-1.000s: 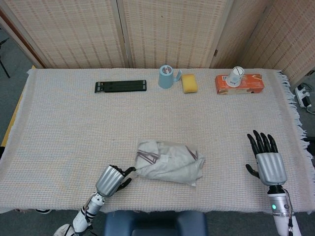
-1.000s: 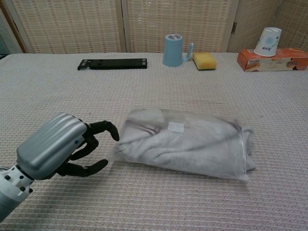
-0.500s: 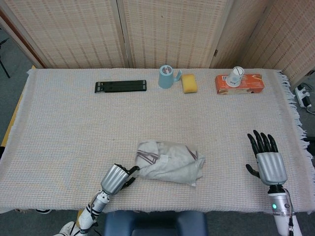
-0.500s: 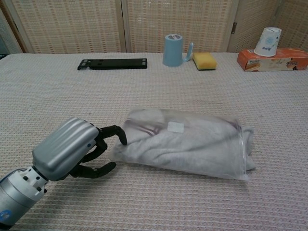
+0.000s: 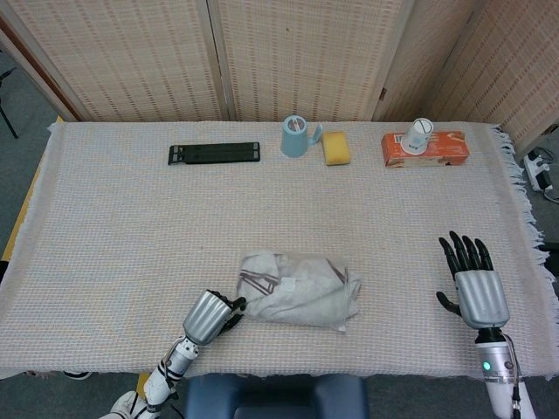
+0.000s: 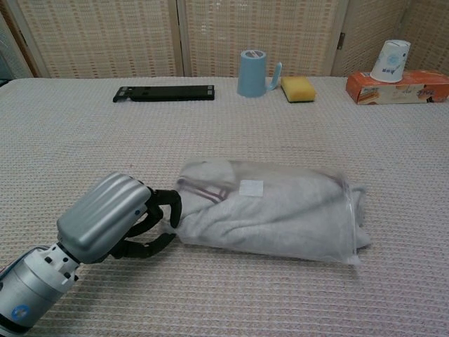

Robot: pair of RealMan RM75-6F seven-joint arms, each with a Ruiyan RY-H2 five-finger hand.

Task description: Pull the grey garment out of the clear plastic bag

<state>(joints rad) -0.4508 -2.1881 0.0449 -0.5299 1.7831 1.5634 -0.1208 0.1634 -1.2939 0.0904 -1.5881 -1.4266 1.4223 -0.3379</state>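
Contact is now occurring: the left hand is closing its curled fingers against the near-left end of the clear plastic bag (a firm pinch cannot be confirmed). The grey garment is lying mostly inside, mid-table. The right hand is idling, spread and holding nothing.

Bare cloth lies between your right hand at four o'clock and the clear plastic bag at six. Along twelve o'clock stand a black tray, mug, sponge and orange box.
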